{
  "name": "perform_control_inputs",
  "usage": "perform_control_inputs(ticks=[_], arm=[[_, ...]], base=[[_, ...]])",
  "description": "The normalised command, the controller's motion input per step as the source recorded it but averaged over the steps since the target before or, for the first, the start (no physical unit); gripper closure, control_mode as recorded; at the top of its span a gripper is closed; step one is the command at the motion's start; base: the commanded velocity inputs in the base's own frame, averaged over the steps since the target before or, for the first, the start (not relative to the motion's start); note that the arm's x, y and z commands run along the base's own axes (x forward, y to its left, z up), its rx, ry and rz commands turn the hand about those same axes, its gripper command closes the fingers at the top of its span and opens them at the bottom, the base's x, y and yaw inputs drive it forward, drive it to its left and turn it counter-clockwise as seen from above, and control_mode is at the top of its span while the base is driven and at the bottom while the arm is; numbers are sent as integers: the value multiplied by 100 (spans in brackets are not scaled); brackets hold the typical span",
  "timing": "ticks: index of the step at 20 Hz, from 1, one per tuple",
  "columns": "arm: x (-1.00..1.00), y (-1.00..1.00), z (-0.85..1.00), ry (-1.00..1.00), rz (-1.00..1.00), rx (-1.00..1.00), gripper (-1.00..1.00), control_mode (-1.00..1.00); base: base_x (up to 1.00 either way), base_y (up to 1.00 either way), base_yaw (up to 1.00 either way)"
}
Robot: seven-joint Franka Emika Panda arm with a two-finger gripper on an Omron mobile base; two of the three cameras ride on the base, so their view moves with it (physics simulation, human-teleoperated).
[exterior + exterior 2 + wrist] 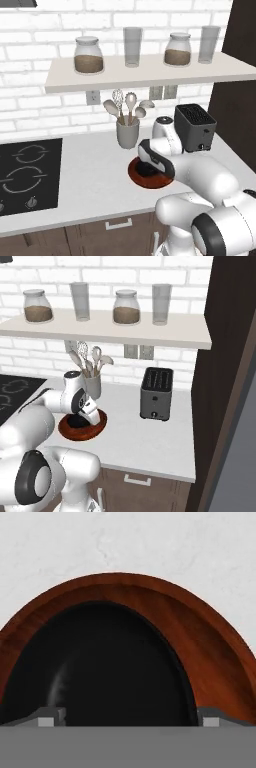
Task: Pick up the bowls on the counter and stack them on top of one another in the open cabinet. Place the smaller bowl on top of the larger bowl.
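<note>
1. Reddish-brown and wood-like, the wide shallow bowl (141, 178) sits on the pale grey counter (90, 180) in the left base view, near the grey utensil cup (127, 133) and the black boxy toaster (195, 127); my arm covers part of it.
2. From the right base view, the small glossy black bowl (76, 421) rests inside the wooden one, under my hand.
3. Through the hand view, my gripper (129, 717) stands spread wide, released, fingertips (47, 717) flanking the black bowl.

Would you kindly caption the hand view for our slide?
Open gripper straddling the smaller bowl, nested in the larger bowl on the counter.
</note>
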Motion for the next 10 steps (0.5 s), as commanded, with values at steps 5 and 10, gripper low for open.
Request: perform_control_inputs(ticks=[5,10], arm=[[0,-1,40,-15,1,3,-100,-100],[0,-12,-21,-1,0,-2,-100,-100]], base=[[0,0,0],[0,0,0]])
